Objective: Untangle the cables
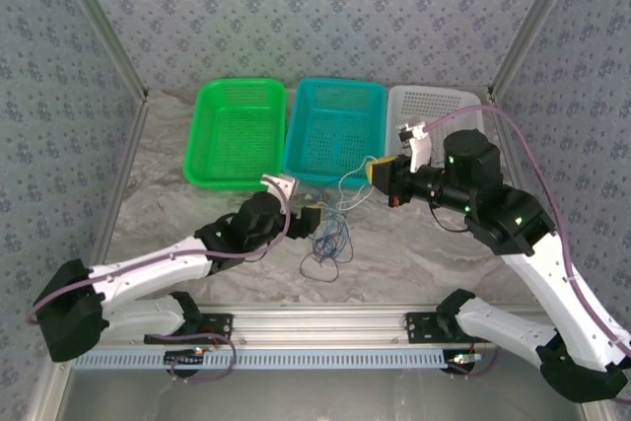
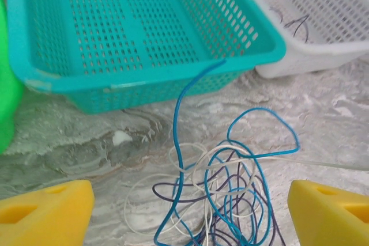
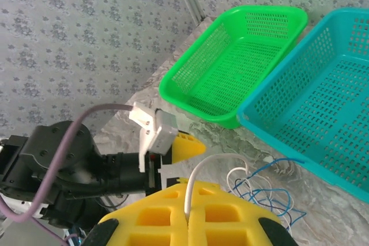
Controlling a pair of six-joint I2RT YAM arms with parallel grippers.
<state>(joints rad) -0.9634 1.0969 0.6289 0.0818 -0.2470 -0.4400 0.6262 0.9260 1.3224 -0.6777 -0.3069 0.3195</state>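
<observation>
Top external view, from my left: a green basket (image 1: 237,133) stands at the far edge of the counter (image 1: 414,263). In front of it my left tool (image 1: 314,219) sits low, right at the left side of the cables (image 1: 330,236). In the left wrist view its yellow fingers (image 2: 46,208) stand wide apart with nothing between them. The tangle of blue, white and dark loops lies on the counter just ahead, between the two tips. One blue cable (image 2: 176,125) rises out of the pile toward the rim of the teal basket (image 2: 144,79).

Further right, my right tool (image 1: 379,173) hangs above the counter near that basket's front corner. It is closed on a white cable (image 3: 218,156) that comes out between its pads and droops back to the pile. So that strand runs from the heap up and to the right, and the heap lies left of and below the right tool.

My left arm is nearer the pile. I judge the next move hangs on the left pinching the white strand near the right tool, which then lets go. A white basket (image 1: 434,110) stands farthest right.
</observation>
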